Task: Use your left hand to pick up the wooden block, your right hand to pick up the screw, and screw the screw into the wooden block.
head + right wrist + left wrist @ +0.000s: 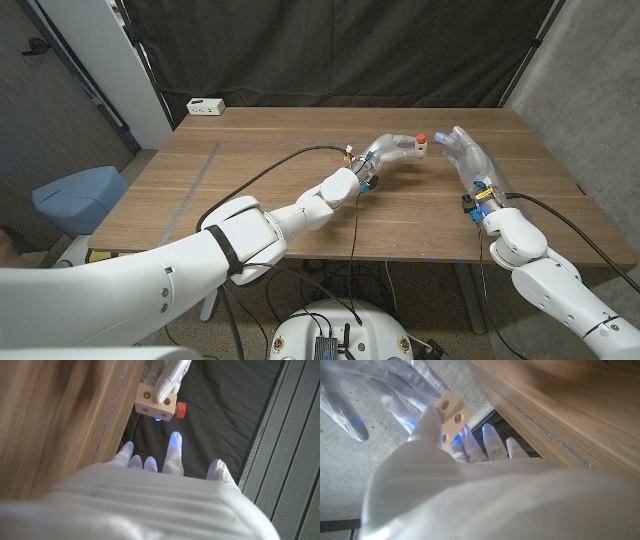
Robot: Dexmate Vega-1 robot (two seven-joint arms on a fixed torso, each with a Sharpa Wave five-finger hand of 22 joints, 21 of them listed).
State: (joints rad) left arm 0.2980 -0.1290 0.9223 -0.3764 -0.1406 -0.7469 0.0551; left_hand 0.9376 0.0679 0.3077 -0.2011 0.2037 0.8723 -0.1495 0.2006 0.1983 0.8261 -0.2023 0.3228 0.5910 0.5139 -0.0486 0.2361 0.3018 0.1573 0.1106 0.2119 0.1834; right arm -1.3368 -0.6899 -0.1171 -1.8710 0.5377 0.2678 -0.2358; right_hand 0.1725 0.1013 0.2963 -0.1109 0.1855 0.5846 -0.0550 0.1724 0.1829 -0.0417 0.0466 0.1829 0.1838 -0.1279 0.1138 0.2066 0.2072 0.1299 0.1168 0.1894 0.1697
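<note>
My left hand (392,151) holds the pale wooden block (423,149) above the far middle of the table (260,190). The block (154,403) shows round holes, and a finger of my left hand (167,380) presses on its face. The red screw (181,409) sticks out of the block's side; in the head view the screw (422,137) shows as a red cap on top of the block. My right hand (466,152) hovers just right of the block with fingers apart and nothing in them. From my left wrist, the block (452,415) sits at my fingertips, with my right hand (350,405) beyond it.
A white box (206,106) lies at the table's far left corner. A black curtain hangs behind the table. Tape lines (200,170) mark the table's left part. A blue-grey chair (78,195) stands off the left edge.
</note>
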